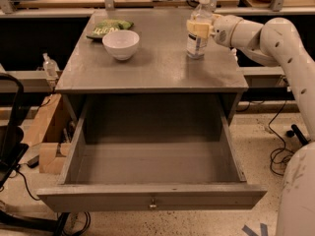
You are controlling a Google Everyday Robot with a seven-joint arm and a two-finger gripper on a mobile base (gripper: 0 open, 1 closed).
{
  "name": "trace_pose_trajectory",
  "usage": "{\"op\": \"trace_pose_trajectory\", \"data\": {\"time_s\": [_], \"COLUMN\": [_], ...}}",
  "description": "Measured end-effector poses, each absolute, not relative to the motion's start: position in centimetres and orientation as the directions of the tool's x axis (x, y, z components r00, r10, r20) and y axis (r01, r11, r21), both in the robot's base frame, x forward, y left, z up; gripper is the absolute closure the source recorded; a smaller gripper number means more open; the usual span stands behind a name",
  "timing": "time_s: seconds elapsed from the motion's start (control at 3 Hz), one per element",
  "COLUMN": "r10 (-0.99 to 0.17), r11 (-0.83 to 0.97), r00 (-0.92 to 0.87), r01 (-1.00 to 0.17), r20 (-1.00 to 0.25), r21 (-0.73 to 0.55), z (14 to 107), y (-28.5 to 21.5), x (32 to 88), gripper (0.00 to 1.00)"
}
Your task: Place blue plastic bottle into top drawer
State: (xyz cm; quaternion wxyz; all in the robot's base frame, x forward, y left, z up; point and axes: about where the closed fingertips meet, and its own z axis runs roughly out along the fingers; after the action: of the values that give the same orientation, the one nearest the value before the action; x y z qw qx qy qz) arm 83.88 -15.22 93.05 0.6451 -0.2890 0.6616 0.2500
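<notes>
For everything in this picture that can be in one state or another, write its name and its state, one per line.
drawer: pulled fully open, nothing inside.
bottle: upright on the table, cap on.
gripper: at the bottle's upper half, back right of the table.
bowl: upright, looks empty.
bag: lying flat behind the bowl.

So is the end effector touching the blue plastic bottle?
Yes. The camera view shows the end effector closed on the blue plastic bottle, back right on the table.
</notes>
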Motion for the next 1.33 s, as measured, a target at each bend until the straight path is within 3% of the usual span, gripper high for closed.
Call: {"op": "trace_pose_trajectory", "data": {"time_s": [0.33, 1.0, 1.33], "r10": [-0.059, -0.011, -0.024], "r11": [0.706, 0.687, 0.670], "r00": [-0.001, 0.048, 0.088], "r01": [-0.707, -0.725, -0.738], "r20": [-0.998, -0.999, -0.996], "r21": [-0.041, -0.042, -0.081], "z": [93.0, 97.2, 99.4], "y": [-15.0, -13.8, -12.8], "x": [83.9, 80.8, 75.2], "gripper": [1.00, 1.00, 1.00]}}
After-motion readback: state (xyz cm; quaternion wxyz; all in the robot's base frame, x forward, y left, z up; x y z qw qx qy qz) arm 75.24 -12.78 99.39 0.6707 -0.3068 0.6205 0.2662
